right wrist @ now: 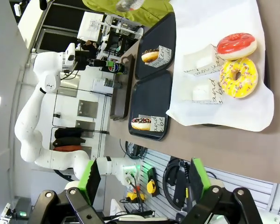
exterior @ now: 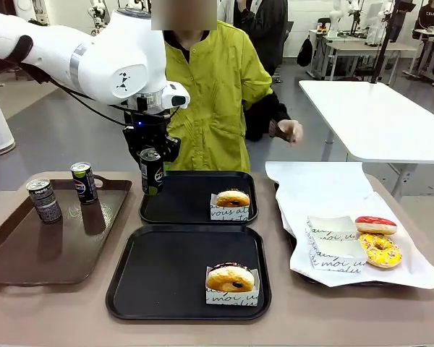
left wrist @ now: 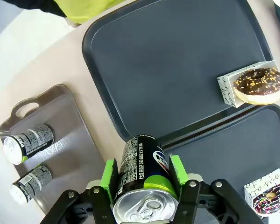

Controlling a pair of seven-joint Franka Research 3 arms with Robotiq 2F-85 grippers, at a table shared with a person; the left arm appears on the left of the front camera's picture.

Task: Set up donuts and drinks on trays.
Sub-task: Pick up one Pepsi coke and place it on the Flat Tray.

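A white robot arm reaches in from the left and holds a slim black soda can (exterior: 152, 171) with a silver top upright in its left gripper (exterior: 152, 176). In the left wrist view the two green pads (left wrist: 109, 175) pinch the can's sides just below the top. The can hangs over the left edge of the far matte black tray (exterior: 192, 202). Whether its base touches the tray cannot be told.

The can is probably thin metal with a smooth, slippery skin: stiff enough if full, easily dented by hard squeezing, and apt to tip because it is tall and narrow. A hold around the body, as here, looks like the sound place to take it.

A chocolate-glazed ring donut (exterior: 233, 198) in a white paper sleeve sits in this tray's right front corner, well apart from the can. The tray's left half is bare, so nothing seems to block a set-down there.

- In front of the tray lies a second black tray (exterior: 166, 275) with another sleeved donut (exterior: 230, 278).
- To its left is a brown glossy tray (exterior: 22, 253) with two more cans (exterior: 43, 200).
- To its right is a paper-lined tray (exterior: 311, 184) with a red donut (exterior: 376, 225) and a yellow donut (exterior: 380, 250).
- Behind it stands a person in a yellow-green jacket (exterior: 217, 94).

The right gripper (right wrist: 144, 179) is spread wide and holds nothing.
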